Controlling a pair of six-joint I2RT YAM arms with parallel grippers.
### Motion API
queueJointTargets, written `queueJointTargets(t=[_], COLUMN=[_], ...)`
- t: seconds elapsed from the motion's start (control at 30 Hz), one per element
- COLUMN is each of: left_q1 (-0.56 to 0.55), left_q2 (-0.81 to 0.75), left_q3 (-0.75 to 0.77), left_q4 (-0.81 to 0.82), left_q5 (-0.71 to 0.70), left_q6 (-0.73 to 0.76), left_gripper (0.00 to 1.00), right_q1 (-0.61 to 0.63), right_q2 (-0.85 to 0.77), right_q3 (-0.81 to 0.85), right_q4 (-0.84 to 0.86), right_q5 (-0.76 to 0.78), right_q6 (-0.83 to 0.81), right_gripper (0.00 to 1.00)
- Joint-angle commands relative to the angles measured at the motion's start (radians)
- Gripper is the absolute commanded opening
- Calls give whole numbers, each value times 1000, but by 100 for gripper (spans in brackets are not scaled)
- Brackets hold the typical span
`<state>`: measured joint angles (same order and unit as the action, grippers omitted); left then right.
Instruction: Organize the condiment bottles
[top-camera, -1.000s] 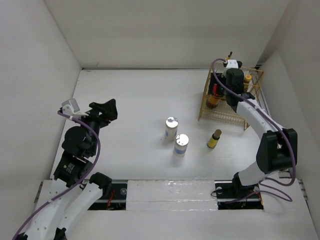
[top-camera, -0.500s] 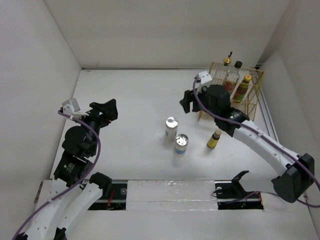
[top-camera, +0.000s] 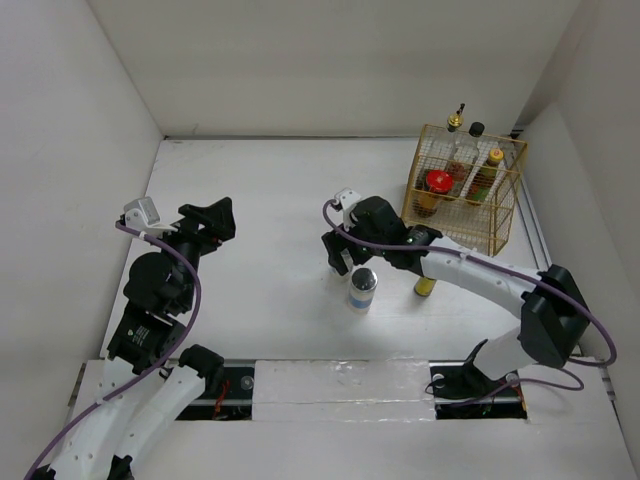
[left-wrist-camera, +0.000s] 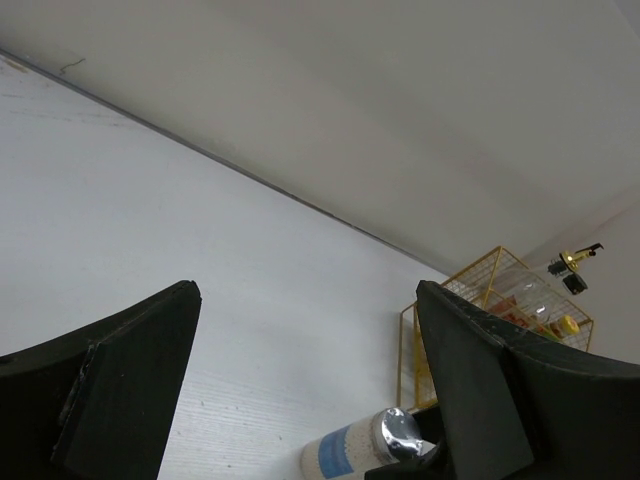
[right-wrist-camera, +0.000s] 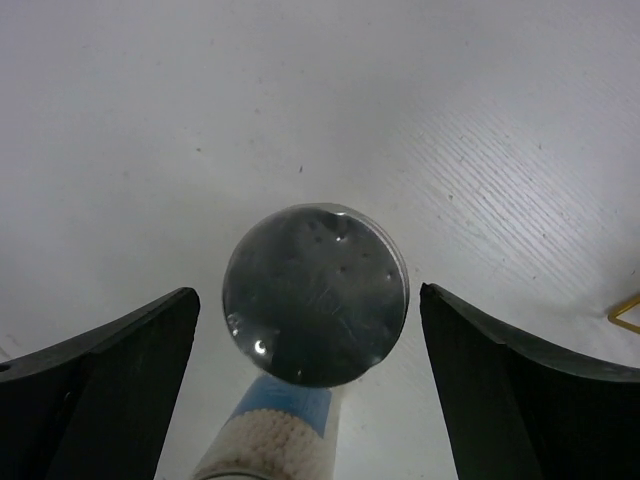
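Left hand (top-camera: 212, 217) released, parked off to the side above bench (top-camera: 260, 190) | right hand (top-camera: 338, 252) spread wide, straddling silver-topped cylinder (right-wrist-camera: 315, 293) from above, apparently to grasp it; long axis vertical, shiny top up | second cylinder (top-camera: 362, 288) and small yellow bottle (top-camera: 425, 287) upright nearby | remaining bottles (top-camera: 462, 150) upright inside wire basket (top-camera: 503, 218)

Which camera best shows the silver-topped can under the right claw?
The right wrist view: the can sits centred between two open fingers. In the top view the right claw hides most of it. The left wrist view shows a lookalike can, perhaps the same.
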<state>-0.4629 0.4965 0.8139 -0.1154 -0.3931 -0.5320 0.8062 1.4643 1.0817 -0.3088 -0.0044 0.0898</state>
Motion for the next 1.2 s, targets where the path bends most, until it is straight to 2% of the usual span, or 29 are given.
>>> queueJointTargets(t=[0.0,0.1,0.13,0.23,0.3,0.43,0.57,0.67,0.77,0.9,1.03,1.17], left_q1=[0,0,0,0,0,0,0,0,0,0,0,0], left_q2=[8,8,8,8,8,8,-3,-12,-12,-3,-3,-3], left_q3=[4,4,4,4,4,4,4,4,4,4,4,4], left_q4=[48,48,48,48,48,48,48,48,48,48,48,48], left_q5=[7,17,17,17,17,17,17,17,17,30,30,30], left_q6=[13,13,13,13,13,13,13,13,13,13,13,13], left_gripper=[85,85,85,85,85,85,85,85,85,85,85,85], right_q1=[-2,-2,-2,-2,-2,-30,-146,-316,-416,-594,-778,-844], right_q2=[28,28,28,18,-30,-204,-360,-433,-491,-512,-466,-389], right_q3=[50,37,37,46,67,67,57,57,57,47,66,90], right_q4=[40,132,148,191,204,273,300,258,206,194,194,204], right_q5=[62,119,130,130,130,236,323,343,365,308,161,60], right_q6=[-7,2,11,25,25,25,16,16,16,27,39,48], right_gripper=[96,89,79,58,55,50,49,49,48,47,46,46])
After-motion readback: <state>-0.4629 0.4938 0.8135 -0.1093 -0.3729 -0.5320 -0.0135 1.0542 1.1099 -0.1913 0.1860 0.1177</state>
